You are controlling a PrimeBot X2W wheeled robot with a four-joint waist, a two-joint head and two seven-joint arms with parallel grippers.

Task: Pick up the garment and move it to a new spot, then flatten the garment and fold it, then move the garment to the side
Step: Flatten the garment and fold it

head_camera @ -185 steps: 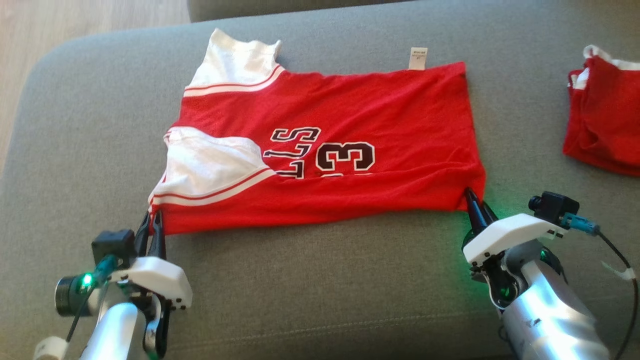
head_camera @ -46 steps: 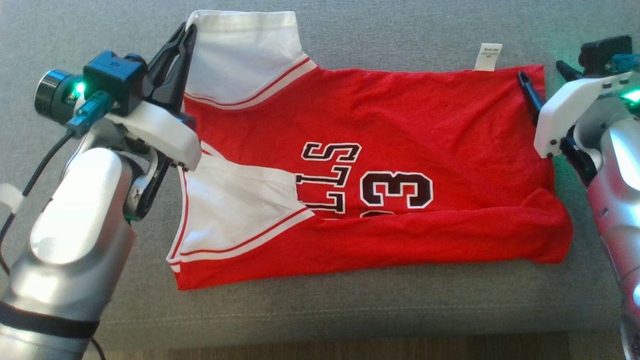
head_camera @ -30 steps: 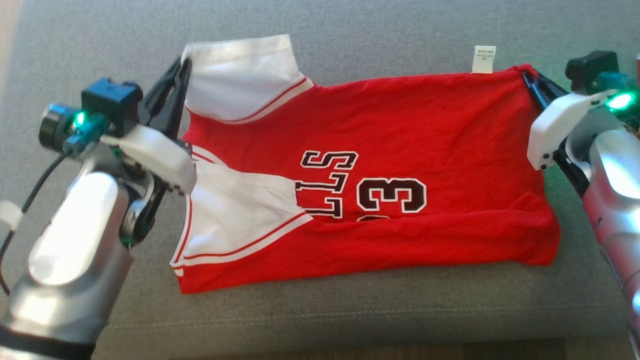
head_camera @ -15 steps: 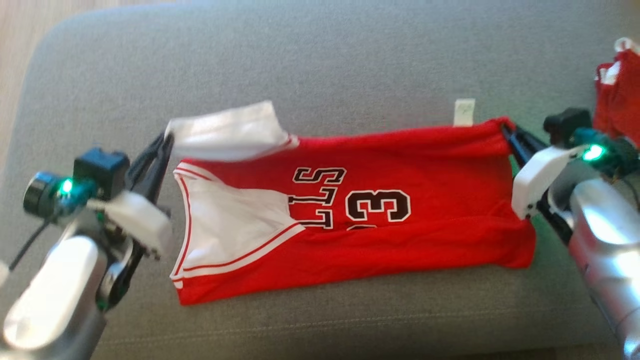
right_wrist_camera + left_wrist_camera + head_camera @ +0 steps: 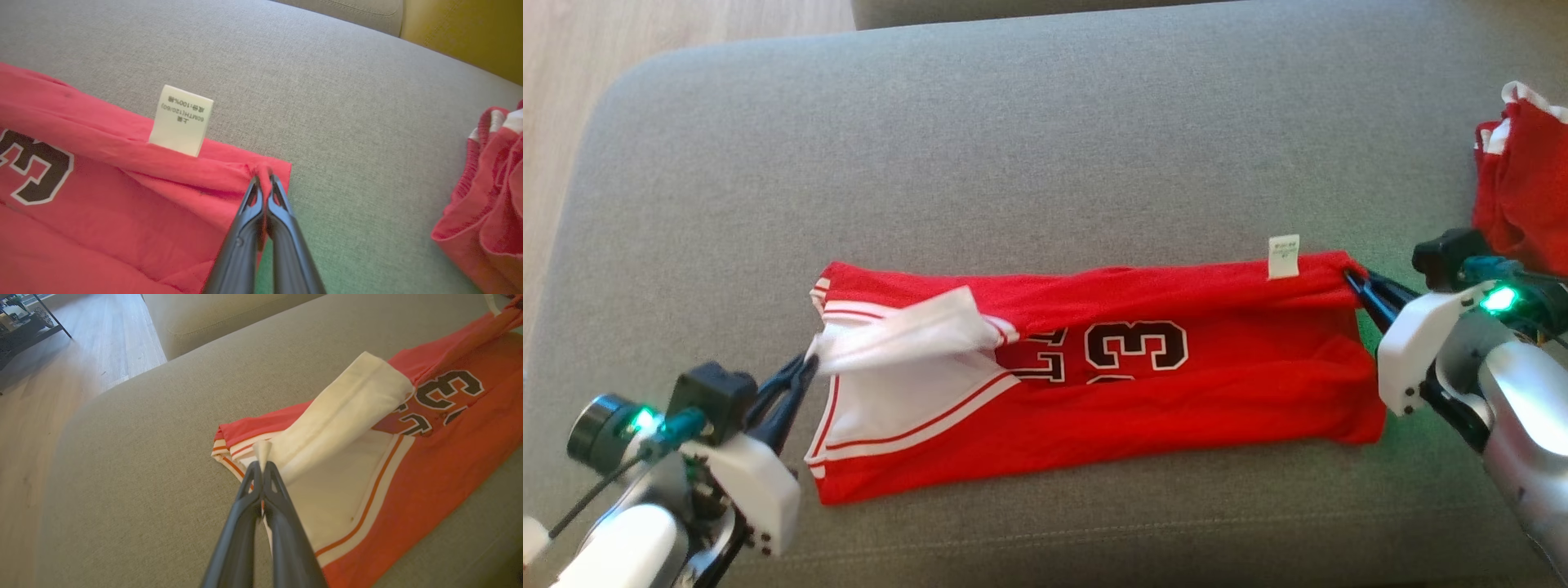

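Note:
The garment is a red jersey [image 5: 1192, 392] with white shoulder panels and a black "3", lying lengthwise on the grey sofa cushion [image 5: 1013, 147]. Its far long edge is lifted and drawn over toward the near edge. My left gripper [image 5: 807, 363] is shut on the tip of the white shoulder strap [image 5: 347, 412], held just above the lower layer. My right gripper [image 5: 1352, 278] is shut on the far red hem corner [image 5: 265, 171], beside the white care label [image 5: 182, 120]. In the left wrist view the left gripper [image 5: 262, 467] pinches white fabric; in the right wrist view the right gripper [image 5: 264, 179] pinches bunched red fabric.
A second crumpled red garment [image 5: 1523, 196] lies at the cushion's right end, also in the right wrist view as a red garment [image 5: 486, 196]. Wooden floor [image 5: 572, 90] lies beyond the cushion's left end. A yellow cushion [image 5: 461, 32] stands behind.
Both grippers took hold of the jersey's far edge and have pulled it toward the near edge, folding the jersey lengthwise. The head camera also tilted, so the picture shifted.

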